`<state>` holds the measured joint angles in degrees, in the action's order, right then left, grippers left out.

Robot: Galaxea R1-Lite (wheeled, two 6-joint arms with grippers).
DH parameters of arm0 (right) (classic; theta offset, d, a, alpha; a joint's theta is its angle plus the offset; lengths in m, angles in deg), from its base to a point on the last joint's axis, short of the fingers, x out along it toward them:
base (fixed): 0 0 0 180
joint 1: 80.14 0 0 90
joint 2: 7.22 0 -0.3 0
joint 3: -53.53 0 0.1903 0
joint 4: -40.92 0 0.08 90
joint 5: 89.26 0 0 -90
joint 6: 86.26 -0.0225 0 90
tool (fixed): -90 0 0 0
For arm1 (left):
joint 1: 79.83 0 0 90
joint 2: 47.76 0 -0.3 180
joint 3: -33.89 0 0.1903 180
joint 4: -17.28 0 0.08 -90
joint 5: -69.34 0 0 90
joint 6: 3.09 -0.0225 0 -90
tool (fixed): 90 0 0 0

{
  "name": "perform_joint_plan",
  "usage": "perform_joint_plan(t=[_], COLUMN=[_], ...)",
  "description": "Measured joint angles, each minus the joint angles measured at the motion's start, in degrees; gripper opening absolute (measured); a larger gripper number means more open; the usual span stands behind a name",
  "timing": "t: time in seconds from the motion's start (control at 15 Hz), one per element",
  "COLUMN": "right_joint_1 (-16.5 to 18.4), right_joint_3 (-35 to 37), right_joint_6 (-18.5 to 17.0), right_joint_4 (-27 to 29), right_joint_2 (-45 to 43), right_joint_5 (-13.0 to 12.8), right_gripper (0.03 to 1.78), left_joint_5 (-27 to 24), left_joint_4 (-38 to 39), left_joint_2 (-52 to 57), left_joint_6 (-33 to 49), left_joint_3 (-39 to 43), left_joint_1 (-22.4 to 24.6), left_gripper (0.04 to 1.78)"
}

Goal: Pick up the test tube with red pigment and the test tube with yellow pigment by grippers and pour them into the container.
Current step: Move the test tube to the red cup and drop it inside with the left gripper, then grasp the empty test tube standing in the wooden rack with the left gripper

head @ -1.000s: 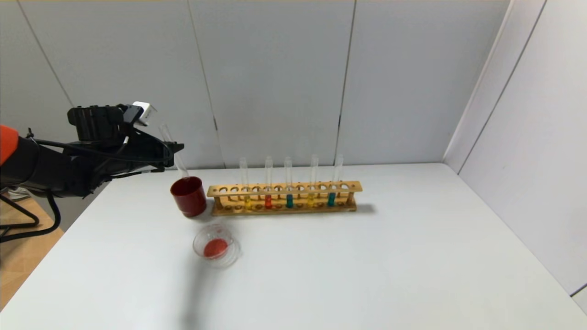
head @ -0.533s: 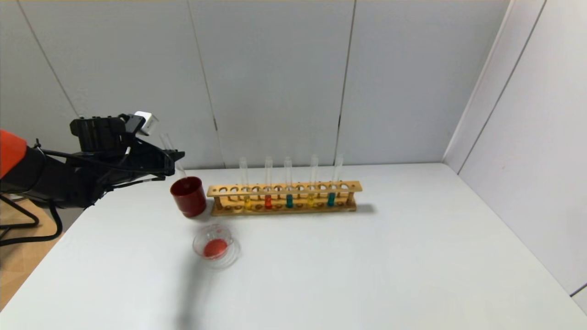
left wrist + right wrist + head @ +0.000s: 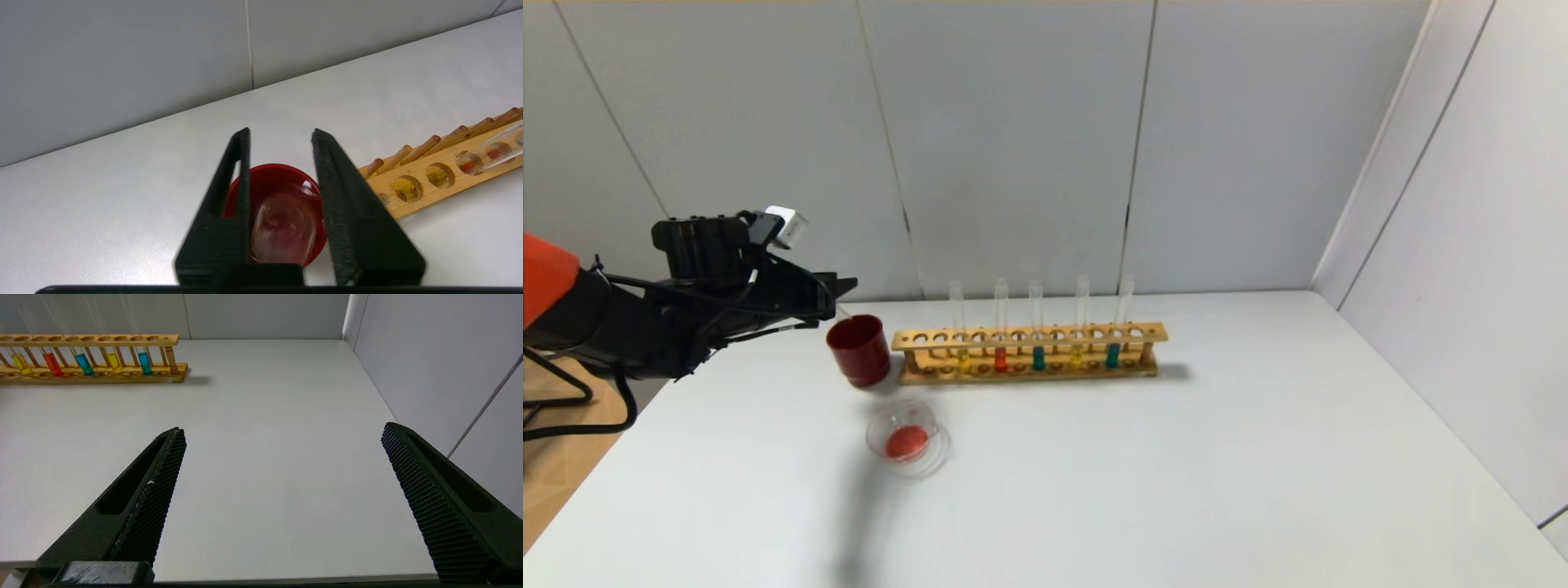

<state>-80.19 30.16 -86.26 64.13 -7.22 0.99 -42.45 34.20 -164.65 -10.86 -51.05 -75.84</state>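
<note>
Grey panel walls, white table (image 3: 1176, 457). The test tube with red pigment (image 3: 1001, 358) and the test tube with yellow pigment (image 3: 963, 359) both stand upright in the wooden rack (image 3: 1029, 335) at the far side. A second yellow tube and two teal ones sit further right. The container (image 3: 907, 441) is near-left of the rack and holds a red pool. Yellow has not been poured, we'd judge.

The left gripper (image 3: 837, 290) hovers over the dark red cup (image 3: 859, 351) at the rack's left end. Its fingers are narrowly parted, with an emptied tube (image 3: 282, 228) standing in the cup between them. It looks let go, but we can't confirm there is clearance on both pads. The right gripper (image 3: 284, 428) is spread wide and idle at the near right edge.

Risks:
- If a pad is touching the glass, pulling away could drag the tube and tip the cup onto the rack or the container.
- The yellow tube is one slot from the red, so a wide approach could knock its neighbour.
- A lookalike yellow tube sits further right, so either could get picked.

Views:
- Only the left wrist shows the finger gap and the tube mouth inside the cup. The head view shows just a sliver of glass above the rim.
- Only the head view shows the container.
- The right gripper shows only in its own wrist view.
</note>
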Motion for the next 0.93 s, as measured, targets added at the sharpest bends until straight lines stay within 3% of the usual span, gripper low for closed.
perform_joint_plan(t=[0.27,0.47,0.73,0.93], right_joint_1=[0.0,-0.05,0.0,-0.02], right_joint_3=[0.0,0.0,0.0,0.0], right_joint_6=[0.0,0.0,-0.02,0.0], right_joint_4=[0.0,0.0,0.0,0.0], right_joint_2=[0.0,0.0,0.0,0.0], right_joint_5=[0.0,0.0,-0.02,0.02], right_gripper=[1.75,1.75,1.75,1.75], left_joint_5=[0.88,1.54,1.46,1.44], left_joint_4=[1.83,2.51,2.21,-3.58], left_joint_2=[0.05,0.37,2.47,6.49], left_joint_6=[-0.04,-0.41,-2.26,-6.86], left_joint_3=[0.67,0.46,-0.57,-0.41], left_joint_1=[-0.05,-0.05,-0.05,-0.02], left_gripper=[1.34,1.65,1.75,1.75])
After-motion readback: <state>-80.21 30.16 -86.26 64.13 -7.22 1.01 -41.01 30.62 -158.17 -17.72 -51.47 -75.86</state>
